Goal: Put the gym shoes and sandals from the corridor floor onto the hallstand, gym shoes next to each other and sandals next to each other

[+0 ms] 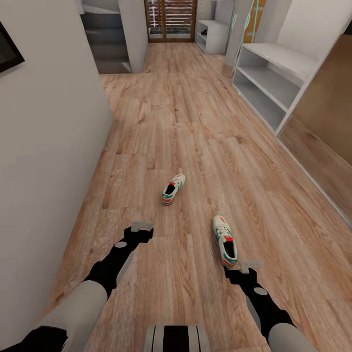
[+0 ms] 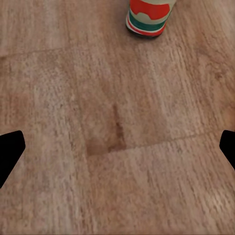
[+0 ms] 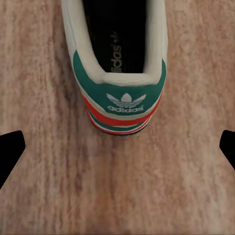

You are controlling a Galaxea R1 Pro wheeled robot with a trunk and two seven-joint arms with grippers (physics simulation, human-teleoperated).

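Observation:
Two white gym shoes with green stripes lie apart on the wood corridor floor (image 1: 195,122). The farther gym shoe (image 1: 173,189) (image 2: 148,19) is ahead and to the right of my left gripper (image 1: 142,226), which hangs open over bare planks. The nearer gym shoe (image 1: 225,241) (image 3: 120,73) points its green and red heel at my right gripper (image 1: 250,266), open just behind it and not touching. A wide light-grey two-shelf unit by the right wall looks like the hallstand (image 1: 288,57). The sandals are out of view.
A grey wall (image 1: 49,146) runs close along my left. A smaller white shelf unit (image 1: 213,36) and a slatted wooden door (image 1: 171,19) stand at the corridor's far end. A brown panel (image 1: 327,102) lines the right side nearer than the shelf unit.

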